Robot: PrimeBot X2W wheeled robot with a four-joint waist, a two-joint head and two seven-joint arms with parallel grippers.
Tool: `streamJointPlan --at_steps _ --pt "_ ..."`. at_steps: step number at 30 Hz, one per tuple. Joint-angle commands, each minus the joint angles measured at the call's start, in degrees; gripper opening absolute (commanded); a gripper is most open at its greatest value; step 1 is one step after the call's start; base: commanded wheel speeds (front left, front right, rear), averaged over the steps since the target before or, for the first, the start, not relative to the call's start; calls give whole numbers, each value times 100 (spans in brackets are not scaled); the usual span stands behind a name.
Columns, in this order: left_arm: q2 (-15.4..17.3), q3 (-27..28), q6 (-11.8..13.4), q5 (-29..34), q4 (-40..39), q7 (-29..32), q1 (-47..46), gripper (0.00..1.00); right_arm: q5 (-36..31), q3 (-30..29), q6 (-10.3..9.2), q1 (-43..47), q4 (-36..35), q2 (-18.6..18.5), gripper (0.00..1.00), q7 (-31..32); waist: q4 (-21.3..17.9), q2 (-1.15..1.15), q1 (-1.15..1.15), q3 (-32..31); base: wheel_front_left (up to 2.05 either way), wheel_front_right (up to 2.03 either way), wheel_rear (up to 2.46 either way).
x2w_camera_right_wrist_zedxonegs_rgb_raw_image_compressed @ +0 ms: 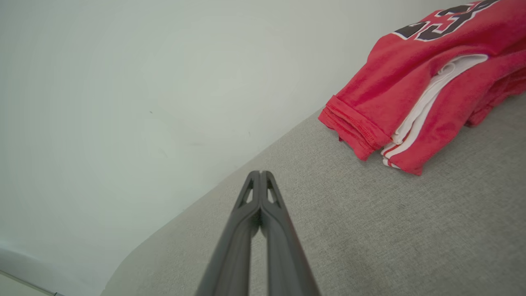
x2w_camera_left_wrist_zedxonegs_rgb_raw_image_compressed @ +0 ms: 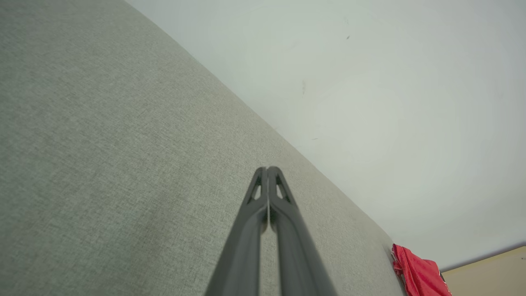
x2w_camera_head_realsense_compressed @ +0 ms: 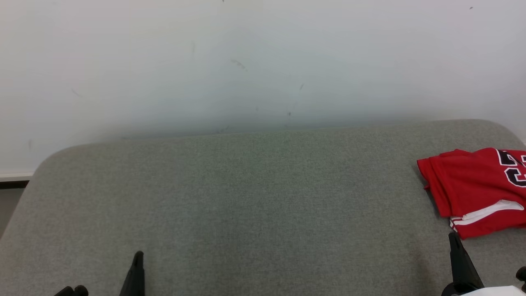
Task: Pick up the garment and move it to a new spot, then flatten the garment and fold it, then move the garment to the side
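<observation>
The garment [x2w_camera_head_realsense_compressed: 472,189] is a red jersey with white trim and black numbers, lying folded at the right edge of the grey fabric surface [x2w_camera_head_realsense_compressed: 246,197]. It also appears in the right wrist view, garment [x2w_camera_right_wrist_zedxonegs_rgb_raw_image_compressed: 419,86], and small at the lower right of the left wrist view, garment [x2w_camera_left_wrist_zedxonegs_rgb_raw_image_compressed: 419,273]. My right gripper [x2w_camera_head_realsense_compressed: 454,238] sits just in front of the garment's near corner, shut with nothing in it; its tips [x2w_camera_right_wrist_zedxonegs_rgb_raw_image_compressed: 260,173] are pressed together. At the lower left my left gripper [x2w_camera_head_realsense_compressed: 138,255] rests far from the garment, tips [x2w_camera_left_wrist_zedxonegs_rgb_raw_image_compressed: 267,168] together, empty.
A pale wall [x2w_camera_head_realsense_compressed: 246,61] runs along the back edge of the grey surface. The surface's corners are rounded. A strip of floor and skirting [x2w_camera_head_realsense_compressed: 12,181] shows past the left corner.
</observation>
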Motion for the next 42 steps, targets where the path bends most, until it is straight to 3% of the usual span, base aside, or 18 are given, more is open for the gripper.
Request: streamJointPlan --at_steps 1,42 --pt "39 32 -13 -195 -84 41 -147 0 148 -59 -2 -167 -51 -12 0 29 4 0 0 3 0 0 0" --pt "63 246 -45 -2752 -109 735 -431 0 2330 -572 -6 -348 -9 174 0 719 161 0 0 134 0 0 0"
